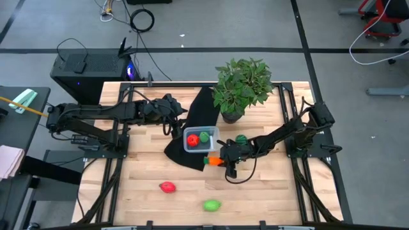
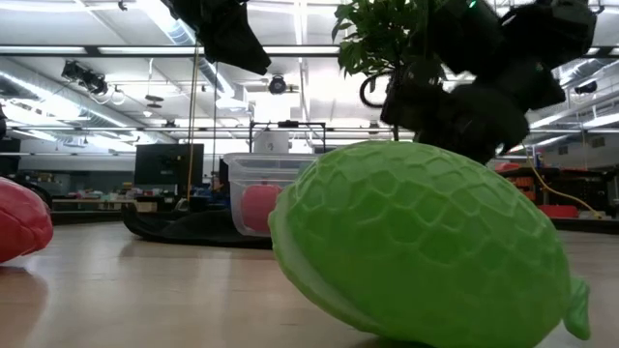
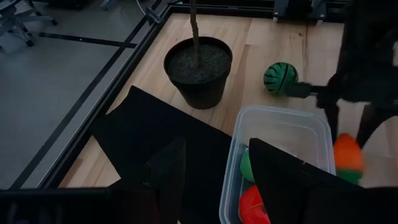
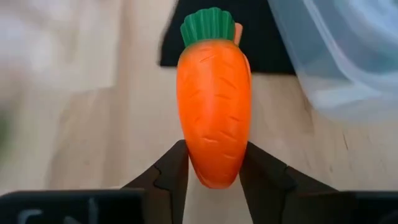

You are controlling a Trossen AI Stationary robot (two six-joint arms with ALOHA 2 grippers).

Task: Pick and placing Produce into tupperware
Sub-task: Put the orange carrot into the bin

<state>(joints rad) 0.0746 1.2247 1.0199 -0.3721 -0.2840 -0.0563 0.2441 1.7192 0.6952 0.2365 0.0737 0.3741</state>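
My right pincer (image 4: pixel 211 163) grips the carrot (image 4: pixel 214 102) by its tip, long axis pointing ahead, just beside the tupperware (image 1: pixel 200 140). My left pincer (image 3: pixel 214 165) hovers open over the tupperware's far side.

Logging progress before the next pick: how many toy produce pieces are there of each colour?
Red: 2, one in the box, one on the table
Bright green: 2, one in the box, one on the table
Dark green striped ball: 1
Orange carrot: 1
Total: 6
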